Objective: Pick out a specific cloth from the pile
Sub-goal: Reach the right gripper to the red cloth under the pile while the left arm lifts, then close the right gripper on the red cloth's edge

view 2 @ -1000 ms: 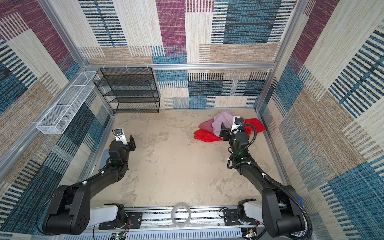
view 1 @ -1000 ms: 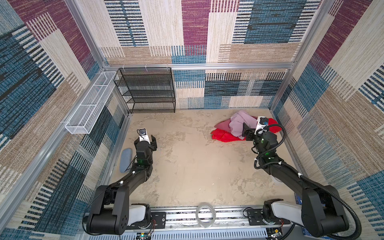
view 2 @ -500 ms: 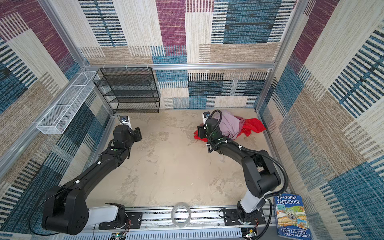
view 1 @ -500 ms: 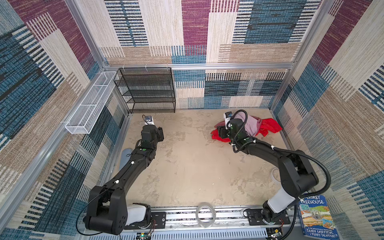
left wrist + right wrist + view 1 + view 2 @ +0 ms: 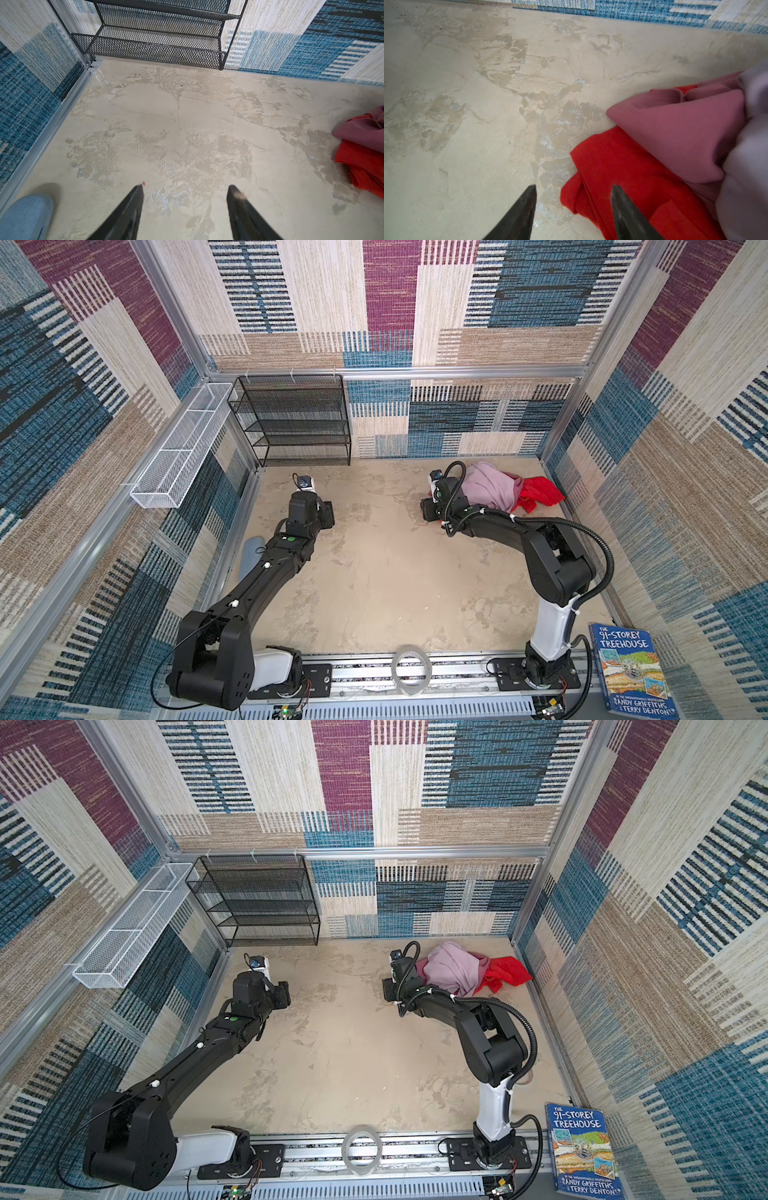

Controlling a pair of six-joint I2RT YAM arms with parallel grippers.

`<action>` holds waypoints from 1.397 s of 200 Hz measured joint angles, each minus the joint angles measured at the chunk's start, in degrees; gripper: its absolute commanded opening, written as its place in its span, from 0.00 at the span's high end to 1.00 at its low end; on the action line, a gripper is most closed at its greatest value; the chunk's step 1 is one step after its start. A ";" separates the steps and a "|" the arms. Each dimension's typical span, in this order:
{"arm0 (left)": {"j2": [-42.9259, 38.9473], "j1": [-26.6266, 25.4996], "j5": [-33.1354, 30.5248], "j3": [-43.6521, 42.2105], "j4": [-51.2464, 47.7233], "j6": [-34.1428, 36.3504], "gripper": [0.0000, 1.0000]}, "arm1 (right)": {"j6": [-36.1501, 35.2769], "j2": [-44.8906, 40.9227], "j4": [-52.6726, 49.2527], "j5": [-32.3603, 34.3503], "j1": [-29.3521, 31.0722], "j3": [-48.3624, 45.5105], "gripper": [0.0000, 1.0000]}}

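The pile lies at the back right of the floor in both top views. A pale lilac cloth [image 5: 490, 489] and a dusty rose-pink one [image 5: 675, 128] rest on the bright red cloth [image 5: 540, 493] [image 5: 505, 973]. My right gripper [image 5: 428, 512] [image 5: 574, 187] is low at the pile's left edge and open. A folded edge of the red cloth [image 5: 623, 166] lies between its fingers; one finger is over the red fabric, one over bare floor. My left gripper [image 5: 328, 514] [image 5: 186, 186] is open over bare floor, well left of the pile.
A black mesh shelf [image 5: 299, 423] stands against the back wall. A white wire basket [image 5: 178, 452] hangs on the left wall. A blue-grey pad [image 5: 22, 216] lies by the left wall, a tape roll [image 5: 409, 664] on the front rail, a book [image 5: 627, 672] at front right.
My right gripper has swung from the pile's right side over to its left edge and narrowed its jaws. The left arm has reached further toward the back wall.
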 measured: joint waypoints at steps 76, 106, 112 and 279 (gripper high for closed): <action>0.02 -0.02 0.00 0.00 -0.68 0.00 0.32 | 1.09 4.57 -4.57 3.26 0.35 3.17 0.39; 0.22 -0.02 0.00 0.00 -0.74 -0.02 0.32 | 1.09 5.42 -5.55 4.02 0.50 3.69 0.39; 0.31 -0.02 0.00 0.00 -0.76 -0.02 0.32 | 1.09 5.62 -5.62 4.02 0.55 3.80 0.39; 0.50 -0.02 -0.02 -0.04 -1.07 -0.02 0.33 | 1.07 11.39 -9.20 10.43 1.18 9.64 0.97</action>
